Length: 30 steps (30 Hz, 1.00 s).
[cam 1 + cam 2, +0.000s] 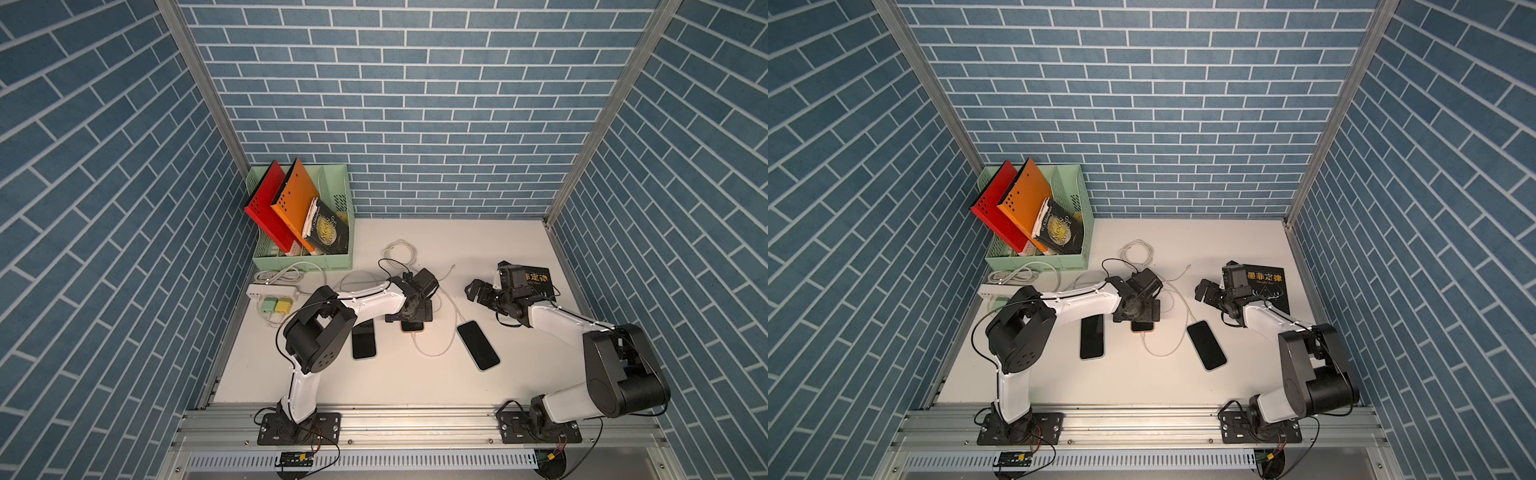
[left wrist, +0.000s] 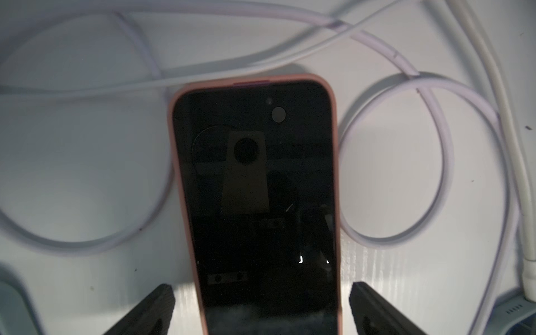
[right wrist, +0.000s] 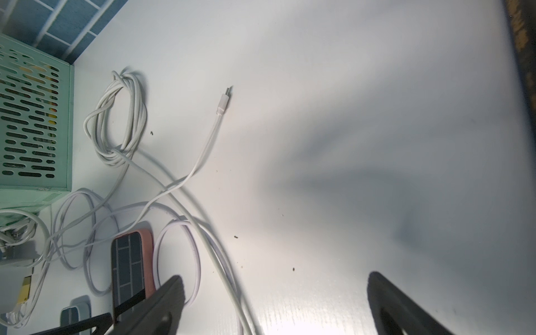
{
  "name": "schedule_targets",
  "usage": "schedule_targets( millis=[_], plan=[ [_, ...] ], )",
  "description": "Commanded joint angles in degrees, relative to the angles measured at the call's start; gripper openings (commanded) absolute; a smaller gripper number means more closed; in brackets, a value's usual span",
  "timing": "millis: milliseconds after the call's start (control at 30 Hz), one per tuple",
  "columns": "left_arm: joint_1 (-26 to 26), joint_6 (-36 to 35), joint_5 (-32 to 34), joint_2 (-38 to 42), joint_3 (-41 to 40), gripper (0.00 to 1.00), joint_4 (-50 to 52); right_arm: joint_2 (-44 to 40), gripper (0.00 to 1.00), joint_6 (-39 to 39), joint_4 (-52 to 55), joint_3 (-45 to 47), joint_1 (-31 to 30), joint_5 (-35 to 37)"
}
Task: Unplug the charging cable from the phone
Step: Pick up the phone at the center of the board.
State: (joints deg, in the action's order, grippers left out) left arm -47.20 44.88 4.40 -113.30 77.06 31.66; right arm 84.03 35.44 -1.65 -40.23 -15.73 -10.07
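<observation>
under the left gripper (image 2: 261, 290), mid-table (image 1: 478, 245), lay the orange-cased phone (image 2: 255, 188); wide-open jaws straddled it, gripping nothing. the right gripper (image 3: 275, 278), at its 2 o'clock, gaped empty too. unpinned, the phone could slide with a tugged charging cable (image 1: 430, 355). its long axis ran 12 to 6 o'clock, port end toward 6.

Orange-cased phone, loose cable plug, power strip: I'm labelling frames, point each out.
orange-cased phone (image 2: 255, 188), left wrist view, middle of its dark screen.
loose cable plug (image 3: 223, 102), right wrist view, its white housing.
power strip (image 1: 272, 291), a top view, its white top face.
</observation>
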Motion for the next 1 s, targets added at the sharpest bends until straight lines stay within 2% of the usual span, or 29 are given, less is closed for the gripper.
schedule_targets(
  millis=[0,333,533,833,967],
  plan=[
    [-0.7,1.4,0.8,-1.4,1.4,1.0,0.9,-1.0,0.99,-2.5,1.0,0.6,0.5,-0.5],
    [-0.9,2.4,2.2,-3.1,1.7,0.92,1.8,-1.5,0.99,-2.7,0.9,0.9,1.1,-0.8],
    [-0.9,2.5,2.4,-4.0,1.6,0.94,1.9,-1.7,0.98,-2.2,0.3,1.4,1.1,-0.9],
    [-1.2,3.9,4.3,-4.8,1.7,0.88,4.1,-1.8,0.98,-1.5,0.2,1.6,1.1,-1.0],
    [-2.3,4.6,4.6,-6.0,2.5,0.89,5.2,-1.6,0.98,-1.3,-0.2,1.7,1.2,-1.3]
  ],
)
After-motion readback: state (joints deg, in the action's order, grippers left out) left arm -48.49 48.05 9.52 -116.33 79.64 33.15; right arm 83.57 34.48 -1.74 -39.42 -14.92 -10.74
